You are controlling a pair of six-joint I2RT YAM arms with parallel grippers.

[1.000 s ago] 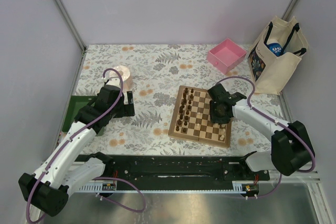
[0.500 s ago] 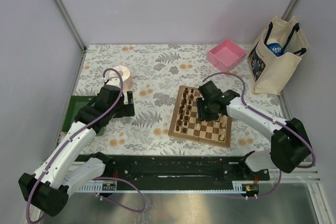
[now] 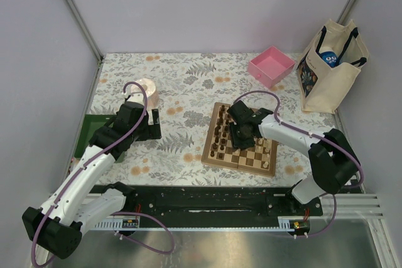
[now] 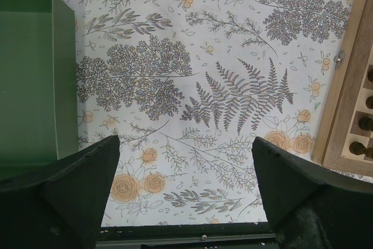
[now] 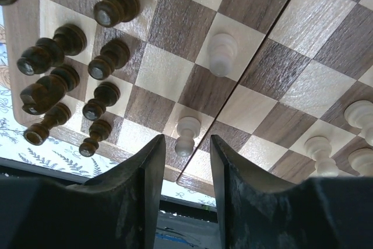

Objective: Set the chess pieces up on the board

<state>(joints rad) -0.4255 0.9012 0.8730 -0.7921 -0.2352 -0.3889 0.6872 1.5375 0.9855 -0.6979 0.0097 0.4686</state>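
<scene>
The right fingers [image 5: 145,173] are held a little apart over the board [image 3: 239,167] on the bench [image 3: 182,80], lined up with a pale pawn [image 5: 185,135], likely so it can be picked up. The left fingers [image 4: 76,179] are spread wide and nothing is held. The right arm [image 3: 295,136] is now seen further left across the board than a second ago

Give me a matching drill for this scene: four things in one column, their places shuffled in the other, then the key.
Things:
1. pink tray
2. tote bag
3. green tray
4. right gripper

Places:
A. over the board
B. far right, by the wall
C. at the left edge of the table
D. far side of the table, beyond the board

Pairs: 1-D, 2-B, 3-C, 4-A
</scene>
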